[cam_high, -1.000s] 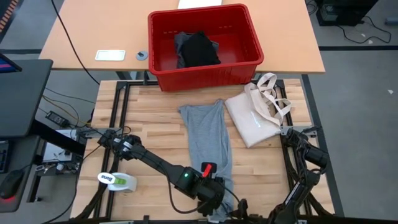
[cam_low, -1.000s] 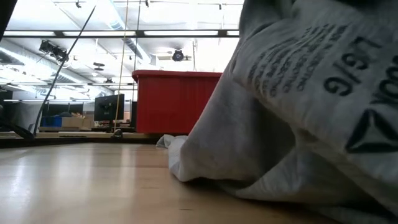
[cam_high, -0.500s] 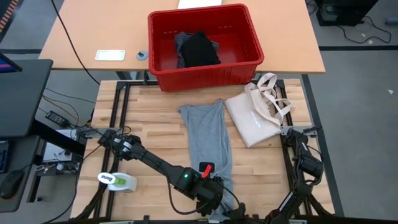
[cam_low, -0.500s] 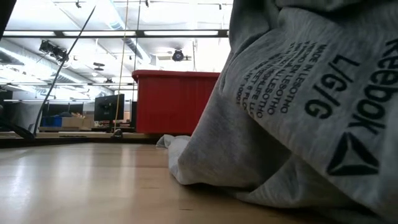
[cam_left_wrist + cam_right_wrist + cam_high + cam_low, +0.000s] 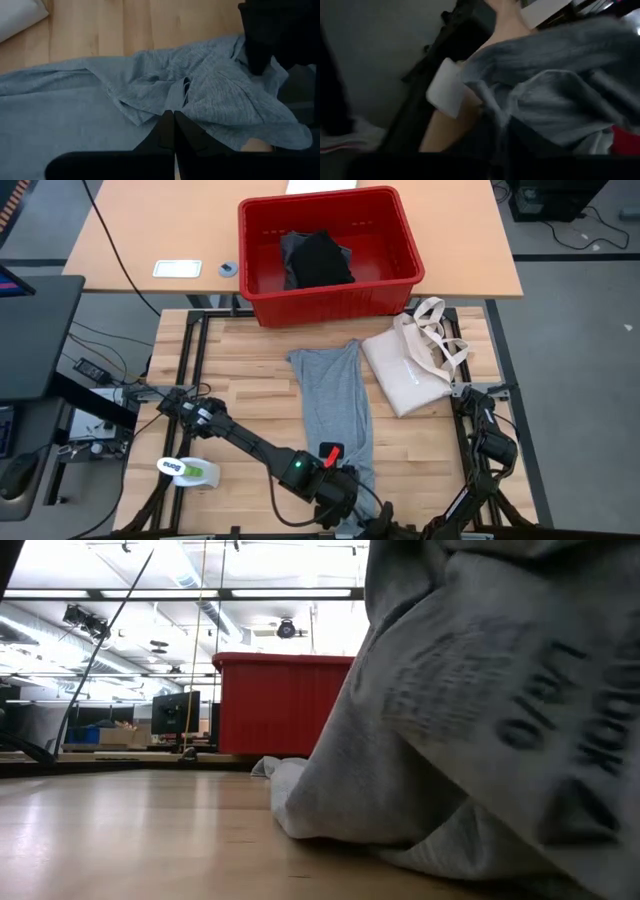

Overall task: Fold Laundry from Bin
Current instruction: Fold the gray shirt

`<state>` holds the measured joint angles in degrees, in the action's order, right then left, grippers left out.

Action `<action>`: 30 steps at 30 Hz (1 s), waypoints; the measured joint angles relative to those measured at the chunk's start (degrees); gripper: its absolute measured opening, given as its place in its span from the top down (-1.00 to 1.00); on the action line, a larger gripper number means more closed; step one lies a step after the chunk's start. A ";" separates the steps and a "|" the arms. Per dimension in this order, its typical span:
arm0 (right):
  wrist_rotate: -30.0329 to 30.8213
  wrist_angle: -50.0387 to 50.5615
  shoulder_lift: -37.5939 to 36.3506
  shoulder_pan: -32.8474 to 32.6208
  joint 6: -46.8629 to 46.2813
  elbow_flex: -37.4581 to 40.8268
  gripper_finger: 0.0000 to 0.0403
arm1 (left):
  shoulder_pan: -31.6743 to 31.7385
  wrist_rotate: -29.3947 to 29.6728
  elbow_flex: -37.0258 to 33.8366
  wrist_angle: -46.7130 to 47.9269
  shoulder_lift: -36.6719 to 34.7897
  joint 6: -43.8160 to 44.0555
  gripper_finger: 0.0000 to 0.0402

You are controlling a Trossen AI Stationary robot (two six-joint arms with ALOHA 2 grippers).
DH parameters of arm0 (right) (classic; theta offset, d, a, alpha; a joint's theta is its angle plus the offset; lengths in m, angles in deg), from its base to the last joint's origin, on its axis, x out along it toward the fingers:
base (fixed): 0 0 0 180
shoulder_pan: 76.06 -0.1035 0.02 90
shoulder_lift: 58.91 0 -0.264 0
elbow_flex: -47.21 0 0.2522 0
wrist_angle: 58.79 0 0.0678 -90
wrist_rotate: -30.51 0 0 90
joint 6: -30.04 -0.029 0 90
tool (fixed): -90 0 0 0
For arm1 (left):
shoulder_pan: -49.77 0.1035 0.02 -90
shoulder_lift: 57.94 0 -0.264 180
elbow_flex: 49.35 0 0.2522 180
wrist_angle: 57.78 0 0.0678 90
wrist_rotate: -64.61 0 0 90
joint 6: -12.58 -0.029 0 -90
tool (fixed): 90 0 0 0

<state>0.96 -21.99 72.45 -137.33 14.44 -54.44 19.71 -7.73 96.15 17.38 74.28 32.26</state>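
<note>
A light grey T-shirt [image 5: 335, 395] lies lengthwise down the middle of the wooden table. Its far end lies near the red bin [image 5: 330, 302], which holds a black garment [image 5: 320, 260]. My left gripper [image 5: 345, 510] is at the shirt's near end, by the table's near edge, and is shut on the cloth [image 5: 150, 95]. My right gripper [image 5: 500, 145] is low at the near edge beside it and is shut on the same bunched end. In the low view the raised shirt end [image 5: 480, 720] fills the right side, its printed neck label blurred. My left gripper pinches a bunched fold of the shirt's near end [image 5: 175, 107] between its two shut fingers, which come at it from above. That end is raised off the table, and the rest of the shirt lies flat. My right gripper has a fold of the same near end [image 5: 492, 112] between its shut fingers. The cloth drapes slack around them, and how many layers they have, I cannot tell.
A cream tote bag [image 5: 410, 370] lies right of the shirt. A white and green object [image 5: 188, 471] sits at the table's near left. The bin stands across the far edge, and the bare wood left of the shirt is free.
My right arm has sunk toward the near edge, by the shirt's near end. The raised near end of the shirt has swung and shifted, its neck label turning and blurring in the low view. The rest of the shirt has stayed flat.
</note>
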 joint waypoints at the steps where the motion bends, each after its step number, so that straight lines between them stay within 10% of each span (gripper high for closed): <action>1: -1.79 0.44 -0.87 -0.13 -1.32 0.03 0.91 | -0.13 -0.61 0.00 -0.04 0.00 0.19 0.98; 20: -14.20 1.21 -21.77 -5.09 -8.19 -0.05 0.95 | -7.61 -0.45 0.00 -17.40 0.04 -14.85 0.98; 30: -14.52 15.00 -23.65 -0.45 -25.98 0.32 0.95 | -2.26 3.18 0.00 -9.95 0.07 -16.11 0.98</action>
<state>-13.57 -6.99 48.79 -137.78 -11.55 -54.11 17.45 -4.55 96.15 7.43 74.35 16.15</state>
